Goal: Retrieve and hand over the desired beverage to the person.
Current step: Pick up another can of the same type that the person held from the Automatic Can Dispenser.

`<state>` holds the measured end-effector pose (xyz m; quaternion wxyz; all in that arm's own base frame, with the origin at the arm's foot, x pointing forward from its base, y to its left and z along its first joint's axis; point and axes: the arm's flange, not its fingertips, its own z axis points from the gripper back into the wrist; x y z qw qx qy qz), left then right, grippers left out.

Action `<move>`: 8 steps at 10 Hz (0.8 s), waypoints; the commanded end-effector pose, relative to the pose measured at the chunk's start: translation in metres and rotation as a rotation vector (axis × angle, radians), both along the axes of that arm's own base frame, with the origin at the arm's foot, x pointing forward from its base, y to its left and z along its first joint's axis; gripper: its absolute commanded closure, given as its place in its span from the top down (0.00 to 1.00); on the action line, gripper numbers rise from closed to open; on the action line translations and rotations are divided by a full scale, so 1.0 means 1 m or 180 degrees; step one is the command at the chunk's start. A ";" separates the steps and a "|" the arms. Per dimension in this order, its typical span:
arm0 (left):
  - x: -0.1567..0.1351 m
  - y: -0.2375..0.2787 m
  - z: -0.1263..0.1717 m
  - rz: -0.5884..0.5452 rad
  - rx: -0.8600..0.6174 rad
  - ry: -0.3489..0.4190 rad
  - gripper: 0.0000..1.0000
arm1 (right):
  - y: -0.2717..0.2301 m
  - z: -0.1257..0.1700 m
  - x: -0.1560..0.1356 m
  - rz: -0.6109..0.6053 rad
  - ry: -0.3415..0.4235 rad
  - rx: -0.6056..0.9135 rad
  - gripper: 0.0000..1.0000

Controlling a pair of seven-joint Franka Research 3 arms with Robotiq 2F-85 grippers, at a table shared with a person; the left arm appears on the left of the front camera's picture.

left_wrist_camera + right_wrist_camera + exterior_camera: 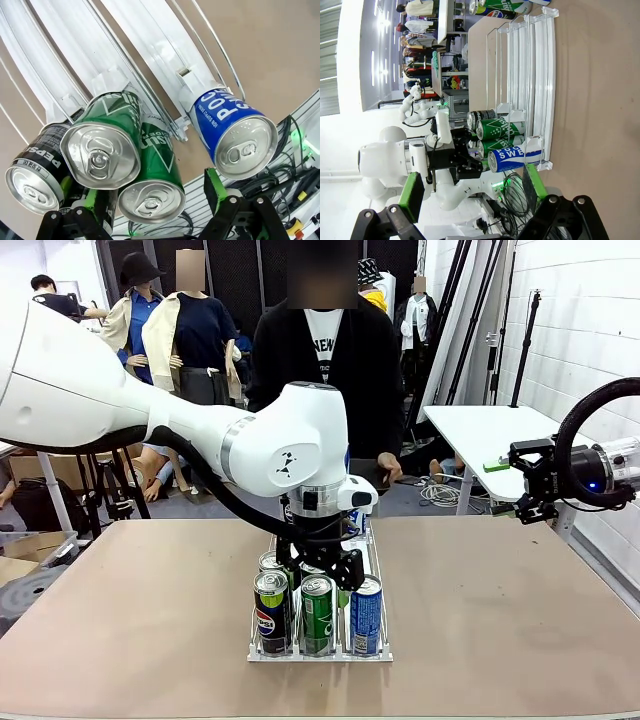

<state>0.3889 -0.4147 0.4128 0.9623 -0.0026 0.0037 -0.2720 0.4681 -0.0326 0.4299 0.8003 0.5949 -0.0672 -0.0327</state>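
A white wire rack at the table's middle holds several cans. In its front row stand a black Pepsi can, a green can and a blue Pocari can. My left gripper hangs open just above them. In the left wrist view its green pads stand either side of the front green can, not touching it. A second green can sits behind, beside the Pepsi can and the blue can. My right gripper waits open at the far right, with nothing between its fingertips. The person stands across the table.
A white side table stands behind at the right, with cables on the floor under it. The rack's long rails run back toward more cans at their other end. Bare brown tabletop lies on both sides of the rack.
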 end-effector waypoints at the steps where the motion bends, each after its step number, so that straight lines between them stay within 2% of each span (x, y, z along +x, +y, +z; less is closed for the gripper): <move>1: 0.002 -0.004 -0.001 0.0051 -0.0007 -0.0066 1.00 | 0.000 0.001 -0.002 -0.0002 0.0013 -0.0029 1.00; 7: 0.004 -0.003 -0.006 0.0087 0.0014 -0.0057 1.00 | 0.000 0.001 -0.002 -0.0002 0.0013 -0.0029 1.00; 8: 0.003 -0.003 -0.006 0.0084 0.0036 -0.0069 0.97 | 0.000 0.001 -0.002 -0.0002 0.0013 -0.0029 1.00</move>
